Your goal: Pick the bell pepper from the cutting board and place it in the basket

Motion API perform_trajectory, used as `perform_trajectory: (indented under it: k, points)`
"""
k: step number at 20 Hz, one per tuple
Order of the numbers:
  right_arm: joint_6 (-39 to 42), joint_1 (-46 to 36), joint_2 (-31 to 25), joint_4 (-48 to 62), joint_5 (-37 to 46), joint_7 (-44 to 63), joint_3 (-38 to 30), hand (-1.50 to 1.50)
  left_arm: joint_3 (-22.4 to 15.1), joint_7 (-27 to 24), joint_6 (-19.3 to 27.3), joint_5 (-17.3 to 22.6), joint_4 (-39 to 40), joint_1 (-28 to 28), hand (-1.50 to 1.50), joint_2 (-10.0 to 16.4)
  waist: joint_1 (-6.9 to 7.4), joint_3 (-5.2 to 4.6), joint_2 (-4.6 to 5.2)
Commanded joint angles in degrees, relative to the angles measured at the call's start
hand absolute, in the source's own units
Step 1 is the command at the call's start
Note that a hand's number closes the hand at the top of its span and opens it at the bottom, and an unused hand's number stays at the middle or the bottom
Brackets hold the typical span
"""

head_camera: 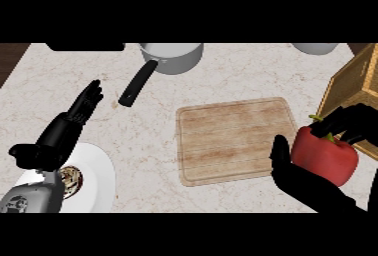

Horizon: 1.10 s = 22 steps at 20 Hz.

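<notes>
At the right of the surface (148,130), between cutting board (235,141) and basket (356,82): bell pepper (325,157), red, green stem uppermost, off the board and just short of the basket's near wall. Held in the right hand (306,187), thumb curled against the left flank, fingers (353,125) curled over the top by the stem. Board: pale wood, rounded corners, groove round the edge, bare. Basket: wooden slats, only partly in view at the right edge, inside not visible. At the left: left hand (86,104), fingers straight, holding nothing, at rest over the surface; under its forearm, white plate (102,172) with a small brownish item, too hidden to name. At the far edge: grey pot (176,56) with black handle (138,83) pointing toward the left hand; second pale vessel (316,47), cut off by the frame; dark flat object (85,46), likewise cut off. Step in hand, by judgement: carry, with grasp made, pick done, placing not yet done. Next move, by judgement: short travel rightward, enough height to pass the basket's rim, then lowering inside and opening of the fingers only once over the opening. Caution: rounded, glossy pepper likely to roll if released against the wall or rim
</notes>
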Motion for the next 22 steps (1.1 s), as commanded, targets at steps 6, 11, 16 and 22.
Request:
perform_trajectory:
  k: [6,11,16,22]
  points:
    - [0.1,-13.8,-4.6,14.0,-4.6,-1.4,-19.9,1.50,-0.6,-0.3,0.9,-1.5,2.5,-2.3,0.00,-1.2,0.12,0.03,0.23]
    - [-6.3,-17.3,-8.6,22.2,-5.1,-6.3,-27.2,1.50,0.2,1.9,-0.9,0.3,-2.2,1.1,0.00,0.1,0.59,0.06,0.15]
    - [-8.5,-20.8,-14.9,28.2,-7.8,-8.6,-35.2,1.50,0.2,-1.8,-1.3,0.0,0.5,0.8,0.00,-0.2,0.37,0.04,0.15]
    - [-9.7,-23.3,-23.6,40.1,-13.7,-14.4,-42.6,1.50,1.0,0.9,-1.8,0.8,-1.3,0.0,0.00,0.4,0.51,0.06,0.14]
